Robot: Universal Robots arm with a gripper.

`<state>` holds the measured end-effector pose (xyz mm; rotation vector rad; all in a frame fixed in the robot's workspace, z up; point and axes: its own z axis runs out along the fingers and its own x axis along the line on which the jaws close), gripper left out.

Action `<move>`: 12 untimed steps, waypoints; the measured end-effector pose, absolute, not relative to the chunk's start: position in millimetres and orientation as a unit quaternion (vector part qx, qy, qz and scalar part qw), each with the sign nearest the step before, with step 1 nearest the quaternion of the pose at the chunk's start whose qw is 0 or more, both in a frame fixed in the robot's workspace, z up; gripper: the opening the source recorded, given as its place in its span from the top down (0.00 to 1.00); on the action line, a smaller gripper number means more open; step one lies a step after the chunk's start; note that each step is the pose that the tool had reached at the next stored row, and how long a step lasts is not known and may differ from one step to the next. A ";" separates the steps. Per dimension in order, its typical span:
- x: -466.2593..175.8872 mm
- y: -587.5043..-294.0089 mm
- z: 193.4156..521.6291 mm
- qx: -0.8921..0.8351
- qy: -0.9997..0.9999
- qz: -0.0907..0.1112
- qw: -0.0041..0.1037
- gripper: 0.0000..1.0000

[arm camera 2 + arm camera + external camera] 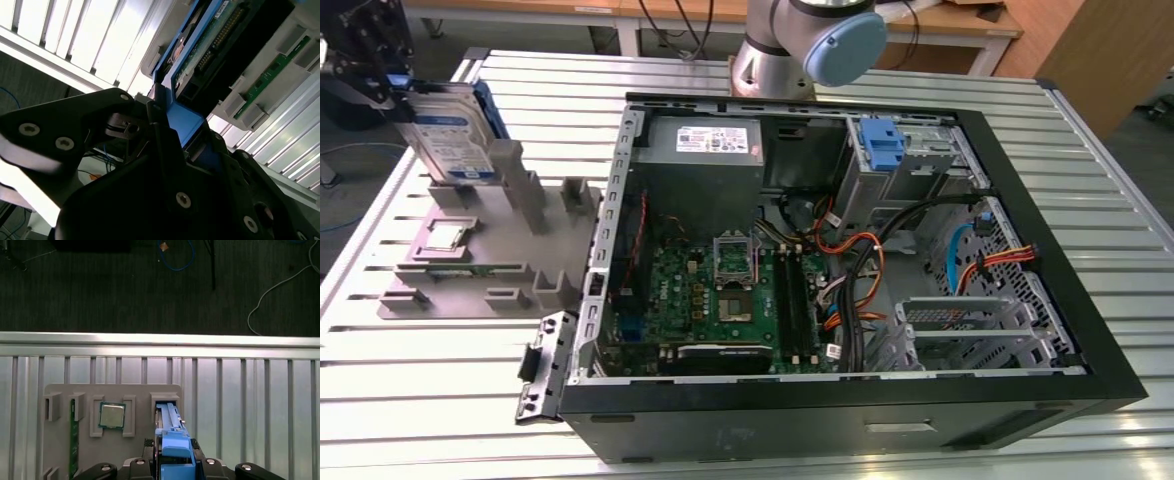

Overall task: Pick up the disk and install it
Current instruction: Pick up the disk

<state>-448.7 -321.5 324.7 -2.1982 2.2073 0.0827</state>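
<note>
The disk, a silver drive with a white-and-blue label and blue side rails, stands upright on edge at the exterior view's far left. Its lower end is at a slot of the grey holder. My gripper is shut on the disk's upper end. In the second wrist view the black fingers clamp a blue rail, and the disk's green circuit board faces the camera. In the first wrist view the disk's blue rail runs from the gripper down to the holder's slot.
An open computer case lies on the slatted metal table, at the exterior view's right of the holder. Inside are a grey power supply and a blue drive-bay caddy. A square CPU chip and a green memory stick rest in the holder.
</note>
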 end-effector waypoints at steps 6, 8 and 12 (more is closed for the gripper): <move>-448.7 -321.5 327.7 -0.705 0.708 0.026 0.013 0.63; -448.7 -321.5 328.4 -0.705 0.708 0.027 0.013 0.63; -448.7 -321.5 330.3 -0.705 0.708 0.027 0.013 0.63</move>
